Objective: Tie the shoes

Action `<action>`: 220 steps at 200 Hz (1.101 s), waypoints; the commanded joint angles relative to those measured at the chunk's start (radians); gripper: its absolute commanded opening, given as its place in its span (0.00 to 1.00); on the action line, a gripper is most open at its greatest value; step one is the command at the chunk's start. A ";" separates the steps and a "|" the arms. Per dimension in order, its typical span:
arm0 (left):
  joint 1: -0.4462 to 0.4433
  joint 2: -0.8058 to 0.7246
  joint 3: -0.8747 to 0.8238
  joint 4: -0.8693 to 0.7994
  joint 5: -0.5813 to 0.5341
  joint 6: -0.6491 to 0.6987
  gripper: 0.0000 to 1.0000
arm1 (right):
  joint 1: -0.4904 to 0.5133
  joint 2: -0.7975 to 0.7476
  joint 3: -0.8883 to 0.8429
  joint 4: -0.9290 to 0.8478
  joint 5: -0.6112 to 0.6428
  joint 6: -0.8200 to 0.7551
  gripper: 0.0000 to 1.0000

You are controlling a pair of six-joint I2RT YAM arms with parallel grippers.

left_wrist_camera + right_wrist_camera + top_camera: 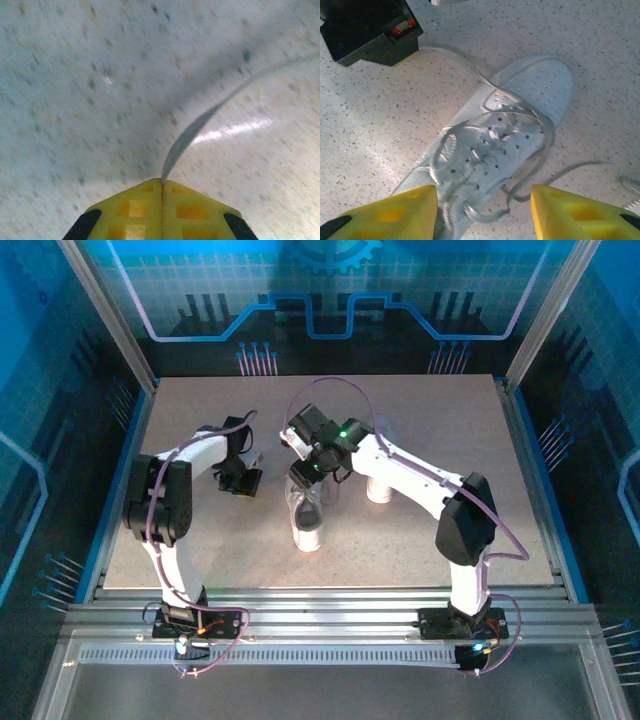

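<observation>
- The left gripper (162, 182) is pinching a lace (200, 125) between closed jaws.
- The right gripper (484, 212) is hanging half open over the shoe (510, 125).
- The shoe is lying mid table (200, 540), lengthwise near-to-far, its toe pointing upper right in the right wrist view.

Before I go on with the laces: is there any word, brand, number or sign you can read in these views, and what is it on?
No readable text anywhere.
The shoe: no brand or lettering shows on its upper.
The red and white patch on the black housing: too small to read.
The back panel: a gear shape and line patterns, no letters.
</observation>
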State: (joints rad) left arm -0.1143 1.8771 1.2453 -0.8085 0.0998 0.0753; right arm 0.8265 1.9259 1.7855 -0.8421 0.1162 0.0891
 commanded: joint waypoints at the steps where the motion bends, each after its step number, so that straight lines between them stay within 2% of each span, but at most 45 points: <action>1: 0.041 -0.142 -0.066 0.019 0.133 -0.140 0.00 | 0.024 0.047 0.062 -0.043 -0.004 0.001 0.52; 50: 0.165 -0.364 -0.241 0.158 0.254 -0.369 0.00 | 0.055 0.186 0.224 -0.111 -0.011 -0.005 0.54; 87: 0.200 -0.456 -0.332 0.230 0.298 -0.481 0.00 | 0.077 0.307 0.379 -0.203 -0.004 -0.007 0.55; 123: 0.202 -0.472 -0.402 0.307 0.389 -0.564 0.00 | 0.097 0.376 0.478 -0.285 0.061 -0.027 0.55; 166: 0.201 -0.447 -0.421 0.334 0.418 -0.579 0.00 | 0.123 0.463 0.594 -0.404 0.159 -0.057 0.55; 220: 0.200 -0.417 -0.414 0.354 0.449 -0.604 0.00 | 0.137 0.482 0.598 -0.485 0.231 -0.086 0.55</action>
State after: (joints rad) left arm 0.0795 1.4376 0.8349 -0.4660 0.4992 -0.5003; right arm 0.9508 2.3810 2.3569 -1.2385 0.2947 0.0280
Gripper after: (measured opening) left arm 0.050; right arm 0.552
